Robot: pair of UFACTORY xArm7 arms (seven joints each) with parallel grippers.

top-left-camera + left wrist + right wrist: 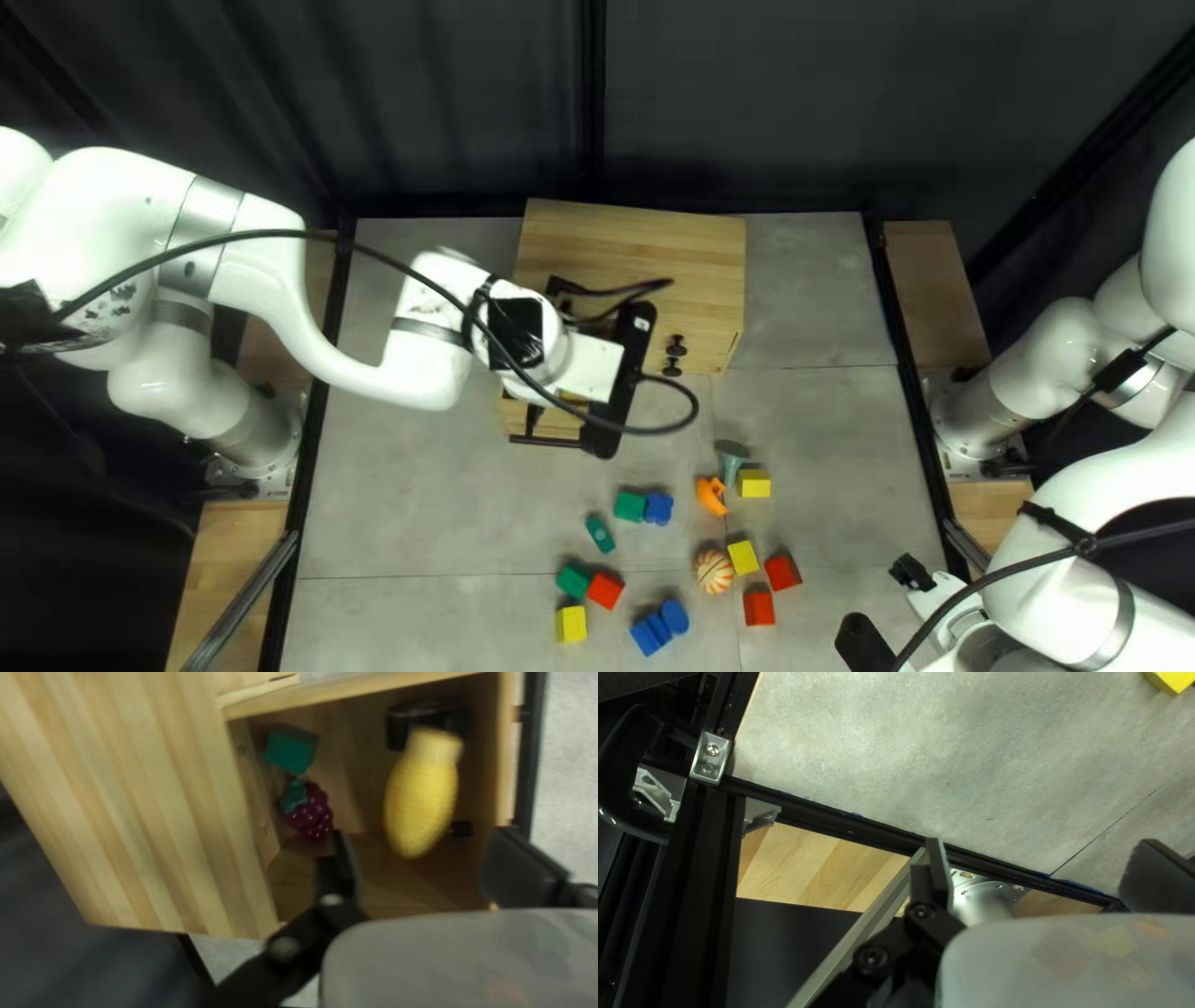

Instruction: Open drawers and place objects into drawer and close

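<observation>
Right pincer (1042,868): released, fingers well apart, nothing held; above the near right of the desk (411,523).

Loose stock, near part of desk: yellow block (571,624), blue pieces (660,627), red block (759,607), green block (574,581), striped ball (713,571). Slightly farther: small green piece (600,534), orange piece (710,495), flared grey-blue piece (732,468), further blocks. All unstowed.

Left pincer (433,862): released, fingers apart over the open drawer (506,765), clasping nothing.

Drawer contents: yellow textured oval (420,806), ahead of the fingers; purple berry cluster (308,812) beside a teal block (291,749); one dark glossy item (402,727), unidentified.

Cabinet (635,249), farthest: dark knobs (674,355) on its front.

Progress, as judged: opening was done, filling partly so; whether the loose stock was also meant for stowing could not be told. Closing was outstanding.
</observation>
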